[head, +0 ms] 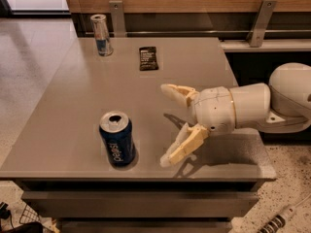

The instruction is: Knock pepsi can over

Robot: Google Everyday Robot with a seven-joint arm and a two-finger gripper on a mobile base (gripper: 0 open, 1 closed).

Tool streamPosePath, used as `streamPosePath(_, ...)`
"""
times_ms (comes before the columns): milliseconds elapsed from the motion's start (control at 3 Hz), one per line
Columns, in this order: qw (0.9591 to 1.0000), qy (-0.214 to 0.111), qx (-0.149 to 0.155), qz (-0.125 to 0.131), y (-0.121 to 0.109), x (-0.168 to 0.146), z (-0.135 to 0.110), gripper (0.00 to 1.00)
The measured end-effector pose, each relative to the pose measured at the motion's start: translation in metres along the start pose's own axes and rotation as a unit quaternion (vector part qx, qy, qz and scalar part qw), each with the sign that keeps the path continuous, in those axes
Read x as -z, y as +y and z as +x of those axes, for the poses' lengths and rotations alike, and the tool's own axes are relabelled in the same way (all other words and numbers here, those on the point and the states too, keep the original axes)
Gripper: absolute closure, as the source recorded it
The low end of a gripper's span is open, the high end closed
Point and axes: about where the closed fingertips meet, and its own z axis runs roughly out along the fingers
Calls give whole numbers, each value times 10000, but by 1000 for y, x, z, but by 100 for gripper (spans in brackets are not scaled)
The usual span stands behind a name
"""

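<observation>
The pepsi can (117, 139) is dark blue with white "pepsi" lettering and a silver opened top. It stands upright near the front edge of the grey table (77, 91). My gripper (166, 125) is to the right of the can, low over the table, its cream fingers spread wide and empty, pointing left toward the can. A gap remains between the fingertips (167, 160) and the can.
A slimmer silver-and-blue can (101, 34) stands upright at the table's far left. A small dark packet (148, 58) lies flat at the far middle. A wooden wall with metal brackets runs behind. The table's front edge is just below the pepsi can.
</observation>
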Motion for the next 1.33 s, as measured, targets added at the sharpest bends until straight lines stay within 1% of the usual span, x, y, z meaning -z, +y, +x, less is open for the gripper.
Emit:
streamPosePath(333, 9999, -82, -26, -79, 3, -19, 5, 0)
streamPosePath(667, 9993, -309, -26, -227, 9, -35, 1, 0)
streamPosePath(1000, 9972, -615, 7, -424, 16, -54, -6, 1)
streamPosePath(1333, 9951, -816, -14, -564, 22, -67, -6, 20)
